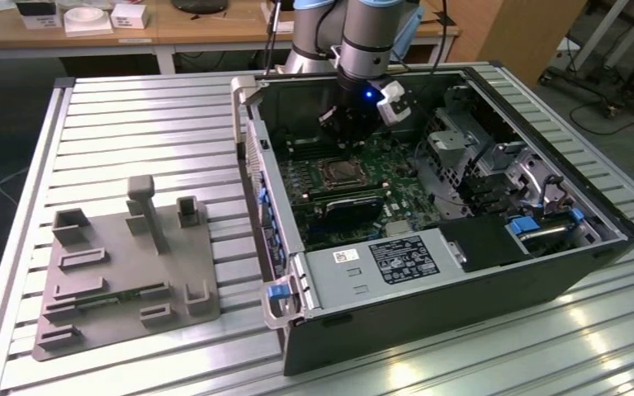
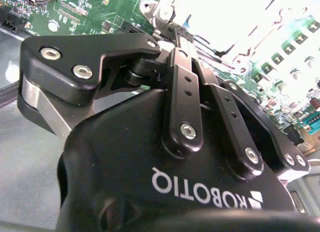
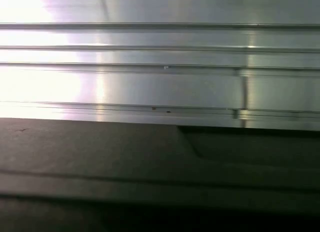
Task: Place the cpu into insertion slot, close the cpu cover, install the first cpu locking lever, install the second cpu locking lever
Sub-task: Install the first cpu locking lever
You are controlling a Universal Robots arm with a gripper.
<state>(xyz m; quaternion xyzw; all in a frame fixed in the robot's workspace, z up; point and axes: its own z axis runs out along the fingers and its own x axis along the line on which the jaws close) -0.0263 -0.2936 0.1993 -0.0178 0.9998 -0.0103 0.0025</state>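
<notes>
Cpu: whereabouts cannot tell, too small to pick out in the exterior view.
Socket (image 1: 339,173): on green board (image 1: 405,161) inside the case, silver rim, dark centre.
Claw (image 1: 345,130): hangs inside the case just above the board, beyond the socket. Closed, load cannot tell.
Risk: a chip set down skewed would likely bend socket contacts, cause poor alignment. Claw could also clip neighbouring parts, tight quarters.
Grey tray (image 1: 119,264): exterior view's left, on slatted table (image 1: 130,107). Pockets and posts, contents unclear.
Case (image 1: 438,305): to the exterior view's right of the tray, open side up. Holds board, labelled grey box (image 1: 395,260), drive cage (image 1: 455,140).
</notes>
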